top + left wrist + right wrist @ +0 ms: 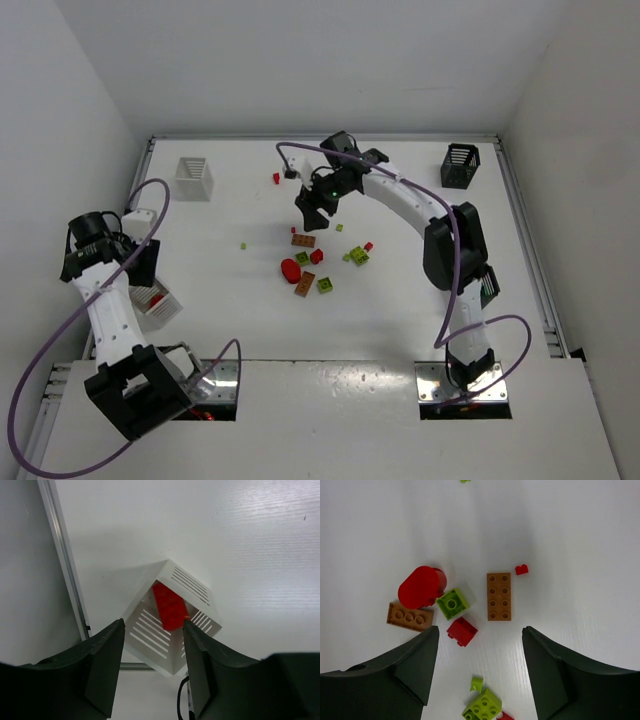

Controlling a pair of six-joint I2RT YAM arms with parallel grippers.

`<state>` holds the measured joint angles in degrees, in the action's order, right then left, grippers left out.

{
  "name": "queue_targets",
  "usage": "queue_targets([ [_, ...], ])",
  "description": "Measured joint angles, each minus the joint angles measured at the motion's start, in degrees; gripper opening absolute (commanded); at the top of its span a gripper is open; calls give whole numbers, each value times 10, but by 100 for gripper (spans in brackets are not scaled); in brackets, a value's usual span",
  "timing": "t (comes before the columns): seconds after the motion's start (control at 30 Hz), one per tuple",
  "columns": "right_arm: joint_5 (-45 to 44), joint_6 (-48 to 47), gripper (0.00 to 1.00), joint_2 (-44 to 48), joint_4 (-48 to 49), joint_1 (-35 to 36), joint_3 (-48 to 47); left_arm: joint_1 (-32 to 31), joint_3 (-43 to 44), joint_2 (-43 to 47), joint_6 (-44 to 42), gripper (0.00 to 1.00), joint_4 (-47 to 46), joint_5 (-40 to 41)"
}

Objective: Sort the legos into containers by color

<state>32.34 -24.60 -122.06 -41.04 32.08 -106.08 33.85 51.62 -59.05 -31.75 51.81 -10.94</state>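
The white tabletop point(380, 320) fills the overhead view. On it a white basket point(194, 178) stands at the upper left, a black basket point(459, 166) at the upper right, and a second white basket point(168, 312) at the left edge. Loose legos lie clumped at the centre.

In the right wrist view:
- A red cylinder point(421, 586) sits at the centre left.
- A yellow-green brick point(452, 603) is just beside the cylinder.
- An orange-brown brick point(410, 616) lies below the cylinder.
- A red brick point(462, 631) lies lower, toward the middle.
- A longer orange-brown plate point(499, 596) lies apart to the right.
- A tiny red piece point(521, 569) is near the plate's upper corner.
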Motion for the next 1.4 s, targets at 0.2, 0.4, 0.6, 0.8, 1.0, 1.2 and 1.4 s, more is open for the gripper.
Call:
queue_targets([
  [0.2,7,-48,68,0,-19,21,24,0,77,-8,16,57,19,-25],
  [0.4,1,-66,70,-4,-26,51,68,0,193,-36,75,57,27,-70],
  [0.6,-3,-70,70,-10,-26,76,74,0,216,-56,127,60,42,-99],
  [0.8,-6,-45,75,-48,-28,96,57,0,216,-53,161,64,54,-111],
  [1.0,-15,-1,75,-84,-25,116,35,0,216,-35,175,65,55,-111],
  [1.2,-19,22,75,-88,-21,133,28,0,203,-21,174,66,56,-111],
  [1.4,-25,36,75,-92,-10,147,31,0,186,-17,172,66,56,-108],
])
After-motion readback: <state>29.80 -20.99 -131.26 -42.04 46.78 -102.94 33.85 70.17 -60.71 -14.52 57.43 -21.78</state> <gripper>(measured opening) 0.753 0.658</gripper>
